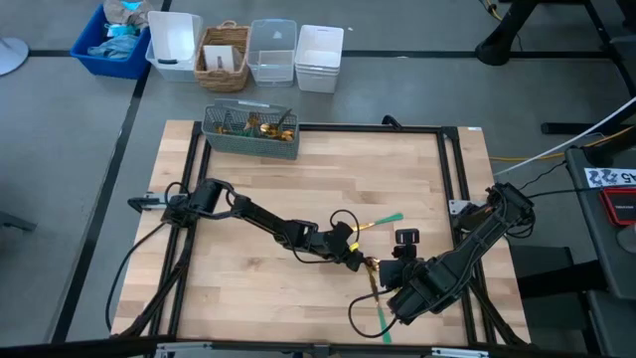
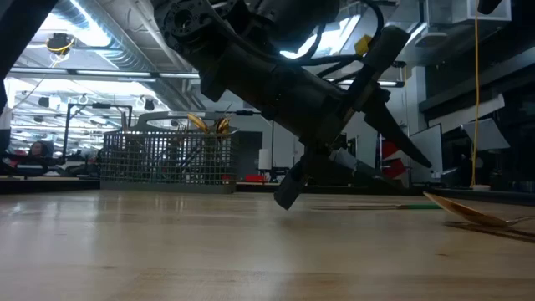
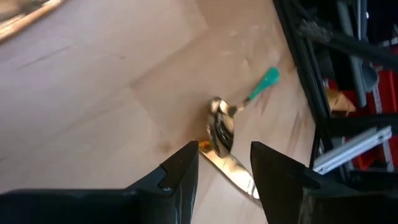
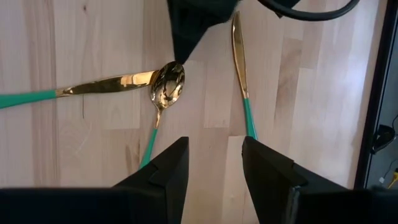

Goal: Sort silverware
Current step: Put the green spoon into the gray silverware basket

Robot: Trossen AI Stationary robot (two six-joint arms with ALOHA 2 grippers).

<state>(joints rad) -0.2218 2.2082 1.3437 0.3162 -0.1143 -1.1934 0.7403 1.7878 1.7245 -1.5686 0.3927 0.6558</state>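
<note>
Three pieces of silverware with gold heads and teal handles lie flat on the wooden table: a spoon [image 4: 166,86], a knife [image 4: 106,84] beside its bowl, and a second knife [image 4: 240,59] a little apart. My left gripper [image 3: 224,163] is open and hovers low over the spoon's bowl [image 3: 219,127] and a knife blade [image 3: 231,169]. My right gripper [image 4: 214,158] is open well above the table, with the spoon's handle [image 4: 148,148] and the second knife's handle [image 4: 250,119] running toward its fingers. In the high view the two grippers [image 1: 350,254] [image 1: 386,275] nearly meet.
A grey mesh caddy [image 1: 250,131] holding more silverware stands at the table's far edge, left of centre. Bins and a wicker basket [image 1: 225,58] sit on the floor beyond it. A black frame [image 1: 452,179] runs around the table top. Bare wood lies left of the arms.
</note>
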